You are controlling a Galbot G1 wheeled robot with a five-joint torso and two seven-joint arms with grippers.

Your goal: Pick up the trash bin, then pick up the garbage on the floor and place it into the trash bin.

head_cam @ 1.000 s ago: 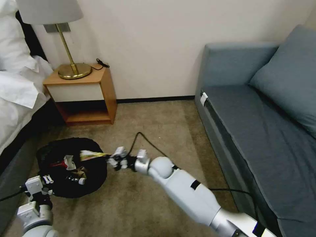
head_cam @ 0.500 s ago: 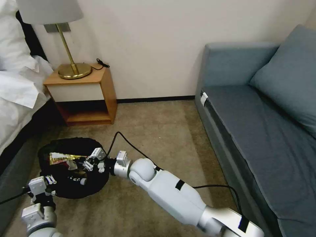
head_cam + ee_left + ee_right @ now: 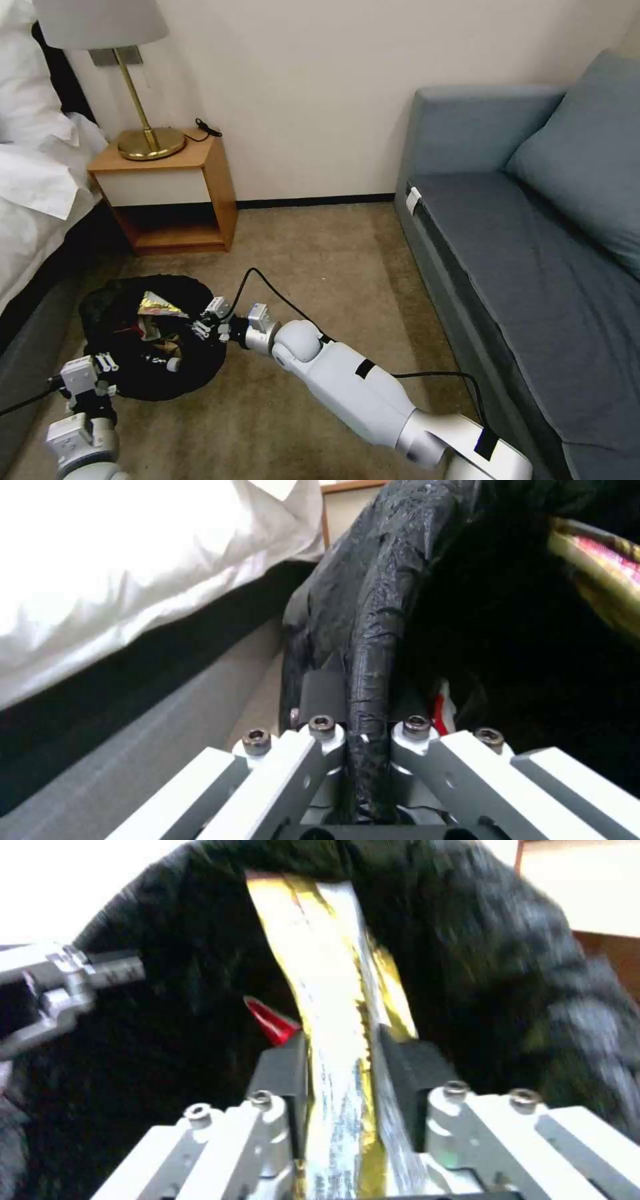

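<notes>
Head view: the trash bin [image 3: 150,343] sits on the carpet [image 3: 320,267] near the bed [image 3: 33,200], in front of the nightstand [image 3: 167,193], its black bag [image 3: 193,373] draped over the rim. The right gripper [image 3: 203,325] reaches over the bin's rim on the side facing the sofa [image 3: 533,267]. A long gold bar wrapper [image 3: 155,306] lies across the bin's opening toward its far edge; a red-and-white snack packet [image 3: 142,328] and a clear bottle [image 3: 163,363] lie inside. The left gripper [image 3: 101,365] is at the bin's near rim, close to the bed.

Left wrist view: the left gripper [image 3: 367,730] is clamped on the bin's bag-covered rim [image 3: 373,645] — both fingers pressed against the black plastic. The white bedding [image 3: 133,555] hangs beside it, and a bit of the gold wrapper [image 3: 600,575] shows inside the bin.

Right wrist view: the right gripper [image 3: 343,1075] has its dark pads [image 3: 283,1075] parted slightly, with the gold-and-silver wrapper [image 3: 327,980] running between them and on into the bin — whether the pads are gripping it I cannot tell. A red scrap [image 3: 270,1022] shows beside it, and the left gripper [image 3: 63,985] sits at the bin's rim.
</notes>
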